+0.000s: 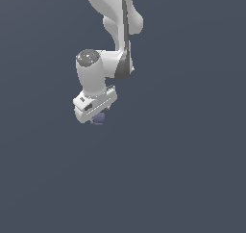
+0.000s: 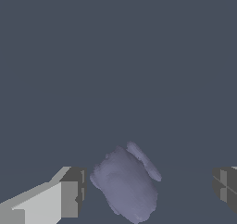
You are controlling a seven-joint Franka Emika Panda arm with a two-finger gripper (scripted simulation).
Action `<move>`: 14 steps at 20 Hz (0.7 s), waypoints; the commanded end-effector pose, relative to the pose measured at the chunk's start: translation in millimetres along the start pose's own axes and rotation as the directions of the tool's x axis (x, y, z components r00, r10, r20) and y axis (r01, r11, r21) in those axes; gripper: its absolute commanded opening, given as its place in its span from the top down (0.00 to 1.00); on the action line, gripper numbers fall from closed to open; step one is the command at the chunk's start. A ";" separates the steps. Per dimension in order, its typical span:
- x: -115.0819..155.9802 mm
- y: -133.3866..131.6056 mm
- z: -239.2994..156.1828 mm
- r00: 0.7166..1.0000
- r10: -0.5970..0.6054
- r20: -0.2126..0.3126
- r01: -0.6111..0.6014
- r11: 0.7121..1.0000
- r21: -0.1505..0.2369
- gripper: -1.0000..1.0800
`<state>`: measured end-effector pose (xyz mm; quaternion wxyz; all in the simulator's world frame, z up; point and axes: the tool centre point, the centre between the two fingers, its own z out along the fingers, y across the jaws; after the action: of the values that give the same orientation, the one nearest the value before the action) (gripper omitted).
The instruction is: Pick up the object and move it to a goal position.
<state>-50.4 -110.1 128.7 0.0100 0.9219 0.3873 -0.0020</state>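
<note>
The object (image 2: 126, 183) is a small, lumpy, dull bluish-purple blob lying on the flat dark grey surface. In the wrist view it sits between my two fingertips, nearer one fingertip (image 2: 71, 193) than the other, with a gap on each side. My gripper (image 2: 148, 190) is open and touches nothing that I can see. In the exterior view the white hand (image 1: 95, 103) hangs straight down over the object (image 1: 99, 117), which peeks out just below it; the fingers are hidden there.
The arm's white links (image 1: 117, 22) rise from the hand toward the top of the exterior view. The dark grey surface (image 1: 182, 169) fills both views; no goal marker shows.
</note>
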 end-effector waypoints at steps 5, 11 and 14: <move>-16.1 -1.4 11.6 0.988 -0.157 -0.002 0.157 0.988 0.004 0.04; -30.4 -3.6 21.7 0.954 -0.298 -0.006 0.298 0.954 0.007 0.04; -37.1 -5.0 26.4 0.931 -0.365 -0.008 0.365 0.931 0.008 0.04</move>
<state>-76.9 -131.7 105.0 0.0043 0.8440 0.5363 -0.0029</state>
